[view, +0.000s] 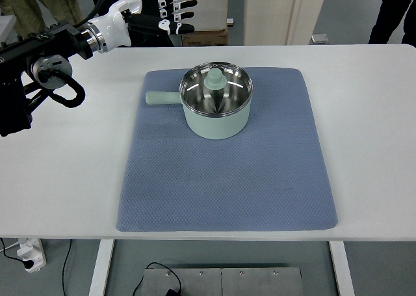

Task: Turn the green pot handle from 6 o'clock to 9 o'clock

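Note:
A pale green pot (216, 110) with a glass lid and a green knob (215, 79) stands on the blue mat (227, 179), toward the mat's far side. Its handle (162, 98) points left, toward 9 o'clock. My left hand (170, 10) is raised beyond the table's far edge at the upper left, well clear of the pot. Its fingers are spread and hold nothing. My right arm is not in view.
The white table (370, 114) carries the mat. Behind it stand a cardboard box (205, 37) and a pale cabinet (283, 13). People's legs show at the top left (39, 6) and top right (396, 13).

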`<state>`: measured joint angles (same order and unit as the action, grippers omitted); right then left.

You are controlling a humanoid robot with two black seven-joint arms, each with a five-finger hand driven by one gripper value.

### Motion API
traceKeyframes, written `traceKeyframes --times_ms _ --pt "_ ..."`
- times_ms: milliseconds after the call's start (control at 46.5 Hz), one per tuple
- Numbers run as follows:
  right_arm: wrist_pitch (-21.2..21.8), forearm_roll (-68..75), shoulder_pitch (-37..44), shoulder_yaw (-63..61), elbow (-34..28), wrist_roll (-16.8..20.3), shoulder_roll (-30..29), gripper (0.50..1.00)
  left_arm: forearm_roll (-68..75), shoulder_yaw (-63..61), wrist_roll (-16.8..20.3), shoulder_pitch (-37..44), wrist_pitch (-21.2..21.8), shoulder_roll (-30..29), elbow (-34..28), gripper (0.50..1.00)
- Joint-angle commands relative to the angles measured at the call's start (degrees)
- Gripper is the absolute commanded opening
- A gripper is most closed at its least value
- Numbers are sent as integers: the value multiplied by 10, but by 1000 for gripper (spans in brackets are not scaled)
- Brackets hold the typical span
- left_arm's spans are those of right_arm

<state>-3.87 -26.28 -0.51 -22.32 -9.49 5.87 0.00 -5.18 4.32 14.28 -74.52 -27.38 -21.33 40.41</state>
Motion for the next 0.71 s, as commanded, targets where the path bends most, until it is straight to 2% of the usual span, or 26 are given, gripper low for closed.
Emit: traceKeyframes --times_ms 0,237,559,688 --pt "0 0 1 0 0 0 0 1000 -41 2 -16 10 2 0 -11 1000" --pt "0 0 0 0 0 0 0 1000 -122 15 -51 39 14 9 -43 1000" --pt "0 0 1 0 0 0 0 1000 -138 97 -85 82 15 24 -81 1000" --pt "0 0 1 0 0 0 0 1000 -151 132 -98 101 42 32 -96 1000"
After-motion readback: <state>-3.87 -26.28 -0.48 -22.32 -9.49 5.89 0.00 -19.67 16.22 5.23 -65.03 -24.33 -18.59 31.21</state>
